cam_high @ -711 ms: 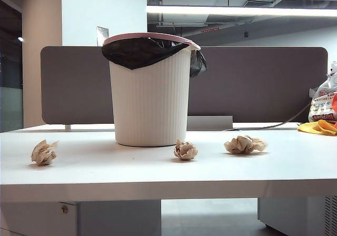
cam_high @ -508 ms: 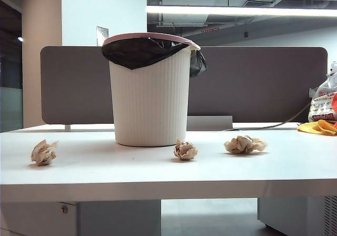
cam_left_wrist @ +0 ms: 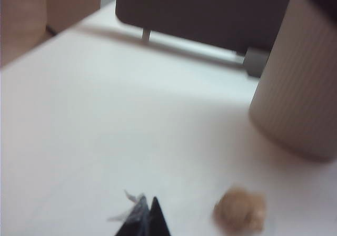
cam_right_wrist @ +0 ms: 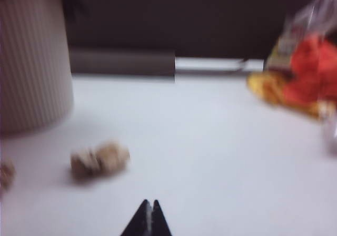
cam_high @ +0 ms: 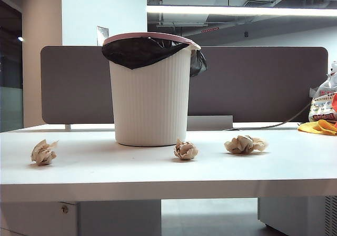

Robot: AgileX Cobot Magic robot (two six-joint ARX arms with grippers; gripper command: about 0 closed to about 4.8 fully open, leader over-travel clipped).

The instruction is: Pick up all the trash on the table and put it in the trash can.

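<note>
While both grippers [cam_left_wrist: 145, 220] [cam_right_wrist: 148, 220] hover closed, trash [cam_high: 186, 149] lies untouched.

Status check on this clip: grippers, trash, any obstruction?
Left gripper and right gripper shut, empty, above the table. Three paper wads still out, trash can behind. Nothing blocking.

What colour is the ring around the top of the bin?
Pink, on the trash can's rim ring; the exterior view shows it best.
</note>
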